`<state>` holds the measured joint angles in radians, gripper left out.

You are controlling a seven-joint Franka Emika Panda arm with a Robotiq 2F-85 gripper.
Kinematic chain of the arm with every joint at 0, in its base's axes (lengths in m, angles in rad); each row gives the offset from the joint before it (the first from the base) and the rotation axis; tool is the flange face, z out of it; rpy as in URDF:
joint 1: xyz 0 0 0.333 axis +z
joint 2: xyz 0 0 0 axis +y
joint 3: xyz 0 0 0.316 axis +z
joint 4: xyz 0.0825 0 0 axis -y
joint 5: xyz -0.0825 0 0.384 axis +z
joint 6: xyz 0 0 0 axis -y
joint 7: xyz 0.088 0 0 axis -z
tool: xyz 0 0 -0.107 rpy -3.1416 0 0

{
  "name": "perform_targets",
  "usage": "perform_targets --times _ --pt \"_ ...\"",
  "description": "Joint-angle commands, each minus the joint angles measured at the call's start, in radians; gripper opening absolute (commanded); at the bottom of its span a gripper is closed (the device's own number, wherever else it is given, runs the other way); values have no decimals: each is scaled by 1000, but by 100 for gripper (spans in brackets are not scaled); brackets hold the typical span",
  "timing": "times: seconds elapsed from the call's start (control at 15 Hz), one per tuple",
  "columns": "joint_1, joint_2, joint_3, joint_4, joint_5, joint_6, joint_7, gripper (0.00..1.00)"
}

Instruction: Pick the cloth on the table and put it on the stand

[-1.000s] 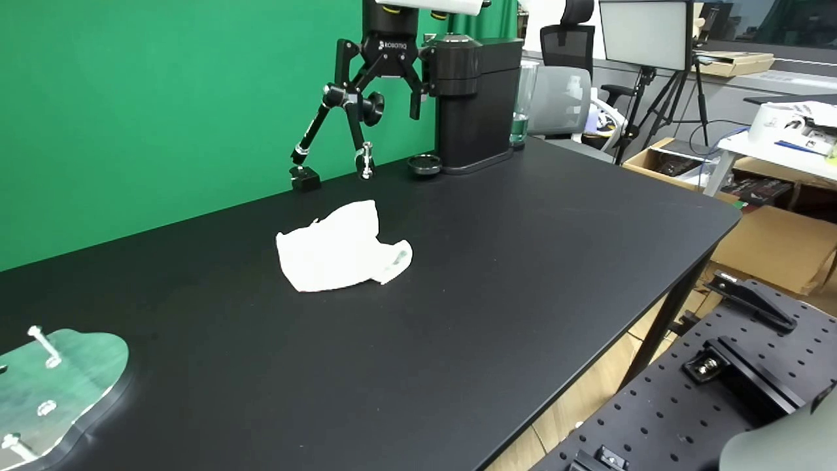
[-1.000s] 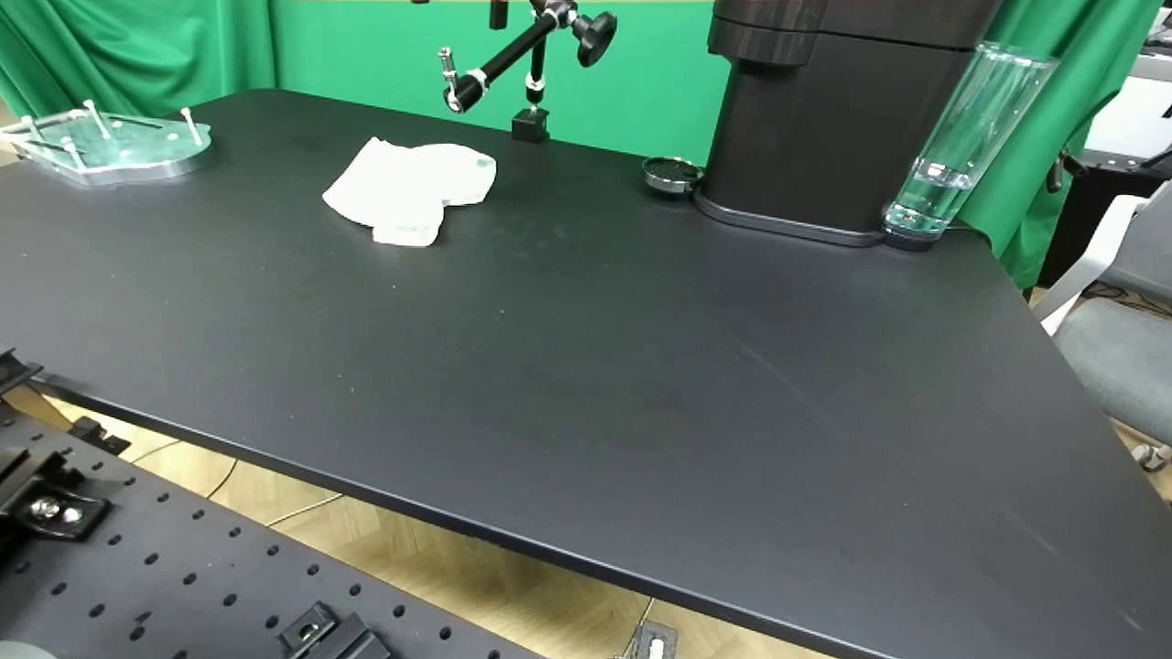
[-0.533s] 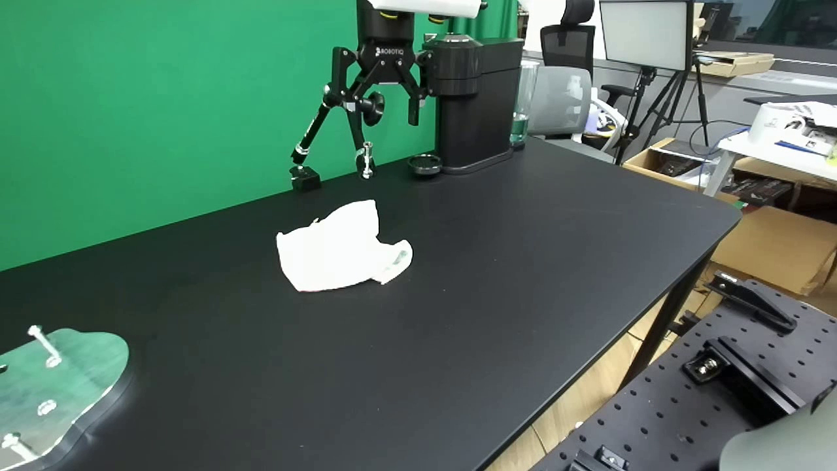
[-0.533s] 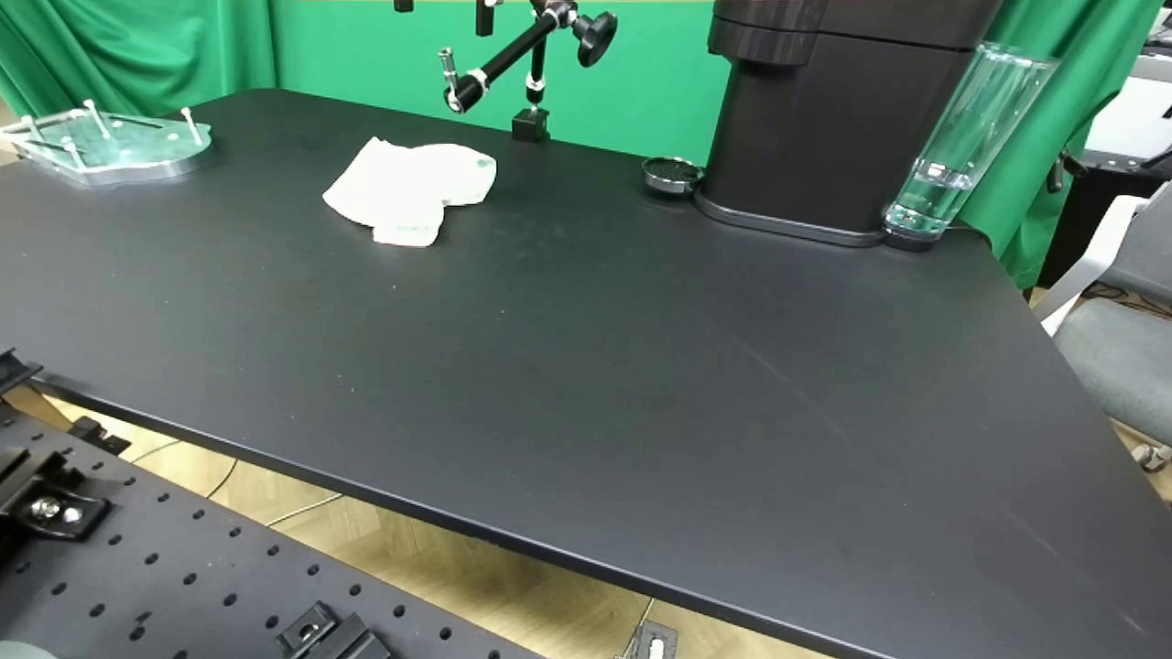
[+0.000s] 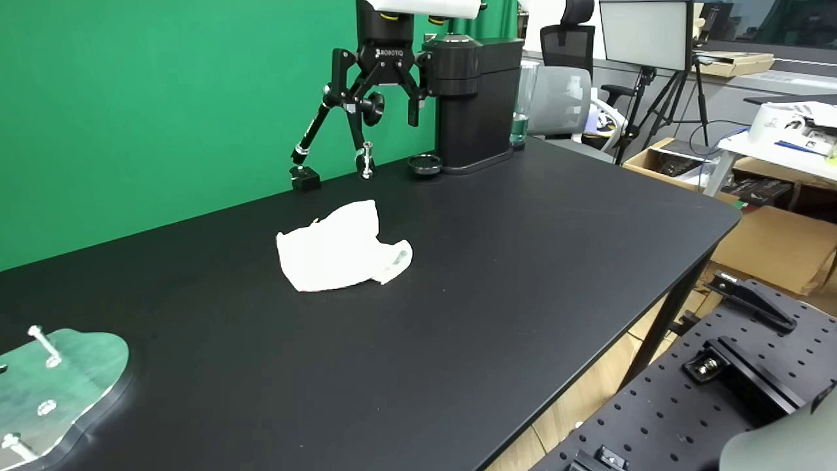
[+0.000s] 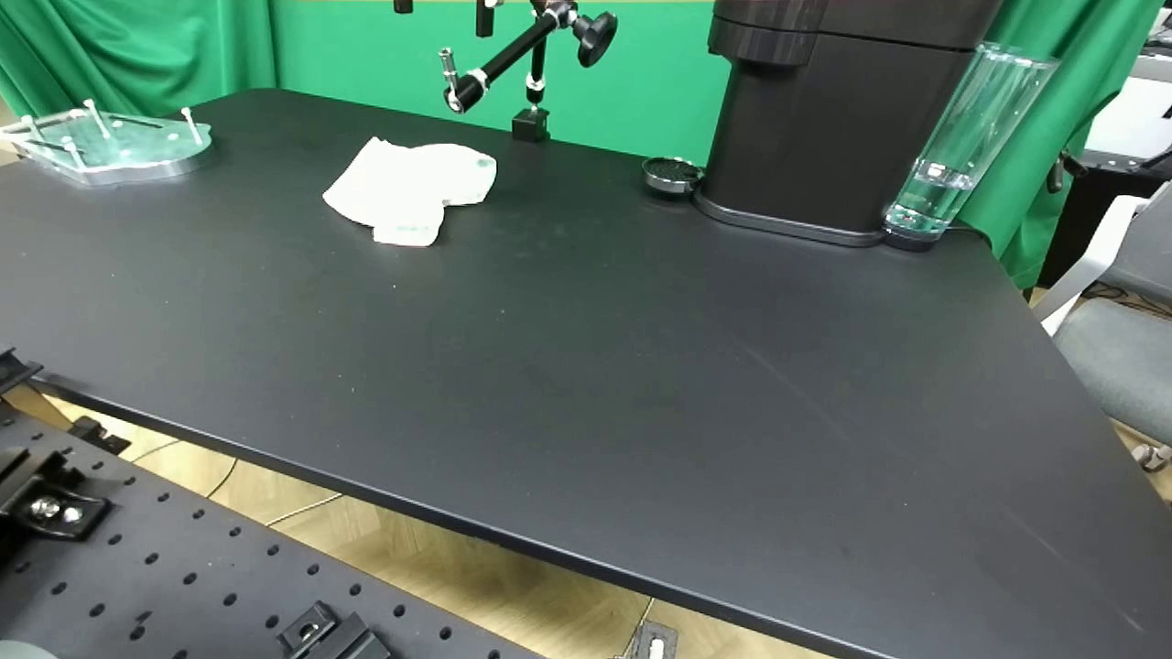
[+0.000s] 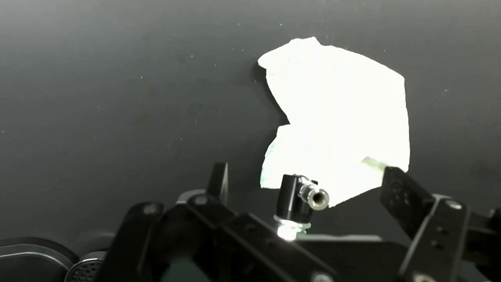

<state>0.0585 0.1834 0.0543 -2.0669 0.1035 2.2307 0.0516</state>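
The white cloth (image 5: 333, 252) lies crumpled on the black table (image 5: 523, 261). It also shows in an exterior view (image 6: 403, 188) and the wrist view (image 7: 344, 105). A black jointed stand (image 5: 316, 127) with a small base and a metal end piece rises behind the cloth. The stand also shows in an exterior view (image 6: 513, 59) and the wrist view (image 7: 291, 197). My gripper (image 5: 375, 108) is open and empty, high above the table near the stand, partly overlapping it in view. In the wrist view, the stand's end shows between the gripper's fingers (image 7: 302, 174), with the cloth beyond.
A black coffee machine (image 6: 806, 137) with a clear water tank (image 6: 971, 137) stands at the back. A small round tray (image 6: 672, 174) sits at its foot. A clear greenish plate with pegs (image 5: 91, 356) lies on the table. A green wall (image 5: 163, 118) runs behind the table.
My gripper has moved slightly down and to the left in both exterior views, then stayed still over the last half second. The cloth and stand have not moved.
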Motion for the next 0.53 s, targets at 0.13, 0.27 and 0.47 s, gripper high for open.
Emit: perform_targets --times 0.13,0.27,0.47 --pt "62 60 12 -11 -235 44 0 100" --pt "96 93 14 -15 -333 80 15 100" --pt "141 152 7 -24 -463 172 31 100"
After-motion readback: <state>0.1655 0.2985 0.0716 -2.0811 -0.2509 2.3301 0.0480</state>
